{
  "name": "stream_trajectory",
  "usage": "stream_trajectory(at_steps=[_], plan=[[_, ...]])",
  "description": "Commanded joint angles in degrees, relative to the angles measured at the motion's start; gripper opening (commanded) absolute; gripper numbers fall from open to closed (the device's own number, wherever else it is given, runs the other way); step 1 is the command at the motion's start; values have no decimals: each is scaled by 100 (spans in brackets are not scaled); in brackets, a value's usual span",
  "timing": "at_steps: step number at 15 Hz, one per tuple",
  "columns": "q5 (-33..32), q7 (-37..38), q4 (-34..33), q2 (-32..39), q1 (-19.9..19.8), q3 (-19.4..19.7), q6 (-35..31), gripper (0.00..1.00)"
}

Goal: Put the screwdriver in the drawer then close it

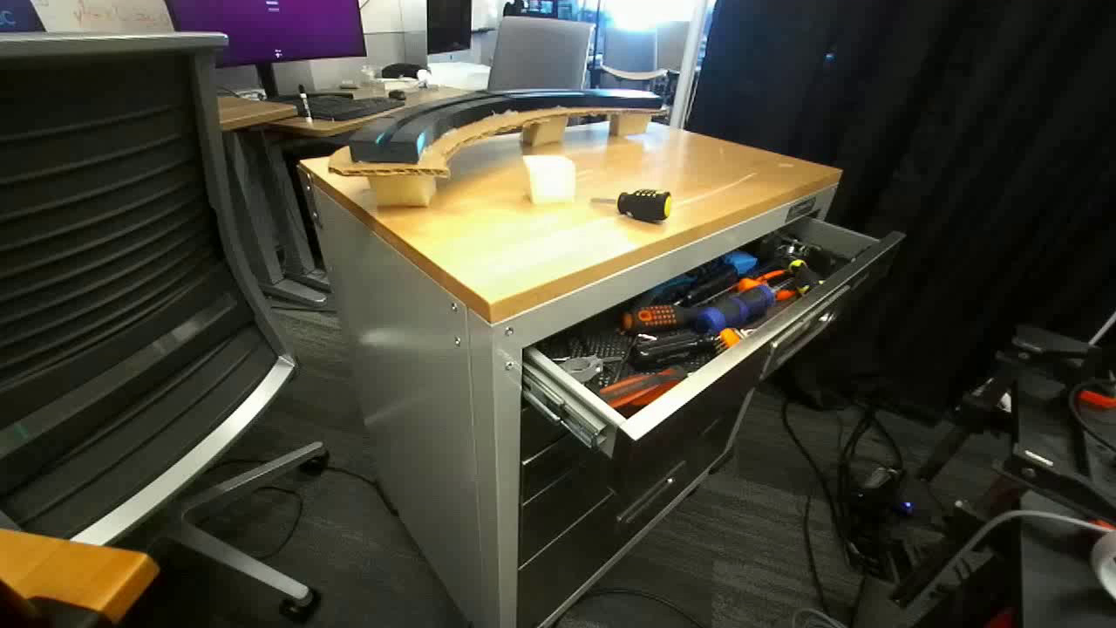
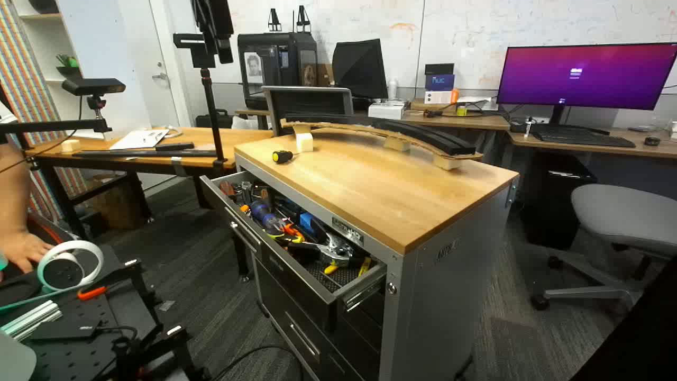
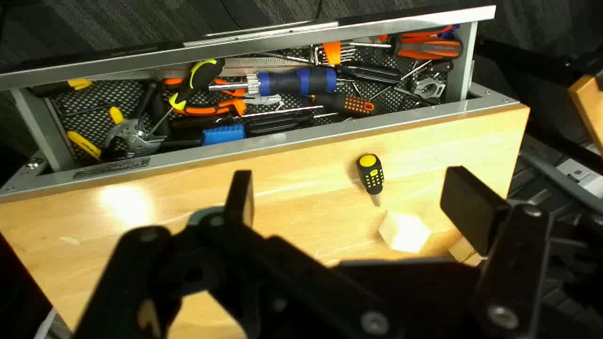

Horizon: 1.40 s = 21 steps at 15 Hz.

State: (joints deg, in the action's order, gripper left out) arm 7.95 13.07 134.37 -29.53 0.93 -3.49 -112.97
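The stubby black-and-yellow screwdriver (image 1: 645,206) lies on the wooden cabinet top near its front edge, above the drawer. It also shows in an exterior view (image 2: 282,156) and in the wrist view (image 3: 371,174), its short shaft pointing away from the drawer. The top grey drawer (image 1: 689,390) is pulled open and filled with tools; its rim also shows in an exterior view (image 2: 296,271) and in the wrist view (image 3: 400,26). My gripper (image 3: 351,188) is open and empty above the cabinet top. The screwdriver appears between its fingers, apart from both. Only one exterior view shows the gripper.
A pale block (image 3: 405,231) stands close to the screwdriver's tip. A long black curved piece on cardboard (image 1: 506,113) rests on blocks along the back of the wooden top (image 2: 370,185). A chair (image 1: 131,262) stands beside the cabinet. Black equipment (image 2: 95,317) stands in front of the drawers.
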Motion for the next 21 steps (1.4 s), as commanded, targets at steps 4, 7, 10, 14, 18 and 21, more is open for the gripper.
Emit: stream_trajectory(at_steps=[4,7,10,14,18,21], plan=[[8,-9,-100,-39,-21,-15,10,100],[8,-9,-102,-49,-21,-15,10,100],[8,-9,-102,-49,-21,-15,10,100],[8,-9,-102,-49,-21,-15,10,100],[-162,135,-188,352,-10,-218,-95,100],[-133,236,-227,1219,113,-478,-541,100]])
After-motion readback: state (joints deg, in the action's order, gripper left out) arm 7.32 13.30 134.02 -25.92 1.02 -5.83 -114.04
